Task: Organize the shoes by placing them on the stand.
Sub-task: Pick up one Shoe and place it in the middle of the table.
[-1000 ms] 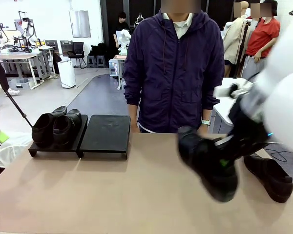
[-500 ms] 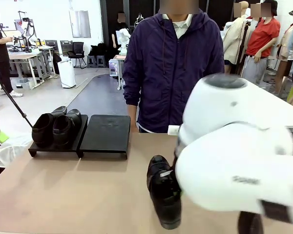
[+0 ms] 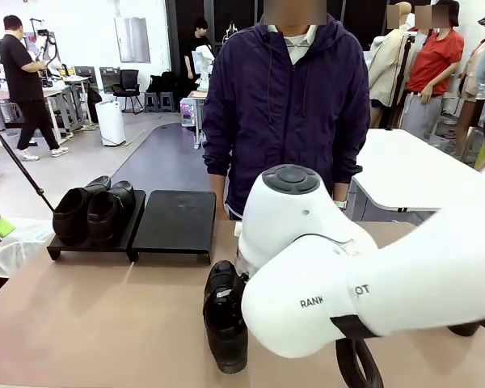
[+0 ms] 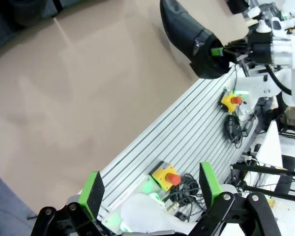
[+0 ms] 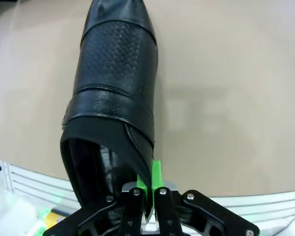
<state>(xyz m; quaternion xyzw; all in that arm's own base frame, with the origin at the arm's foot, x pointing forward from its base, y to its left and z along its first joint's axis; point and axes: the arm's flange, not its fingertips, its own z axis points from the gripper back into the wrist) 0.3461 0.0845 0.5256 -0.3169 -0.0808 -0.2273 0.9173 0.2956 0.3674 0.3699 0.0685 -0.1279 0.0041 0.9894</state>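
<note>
Shifted leftward, right gripper is clenching a shiny black leather shoe by its collar, carrying it toward the flat black stand; left gripper is idling, released.

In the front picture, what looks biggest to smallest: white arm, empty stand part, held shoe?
1. White arm, though it's nearest the camera.
2. Empty stand part and held shoe look about alike; the arm hides some of the shoe.

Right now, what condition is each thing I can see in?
stand: left half taken, right half bare.
two shoes: side by side on the stand's left half.
held shoe: gripped at its heel rim, not on the stand.
right fingers: shut on the held shoe.
left fingers: open, holding nothing.
</note>
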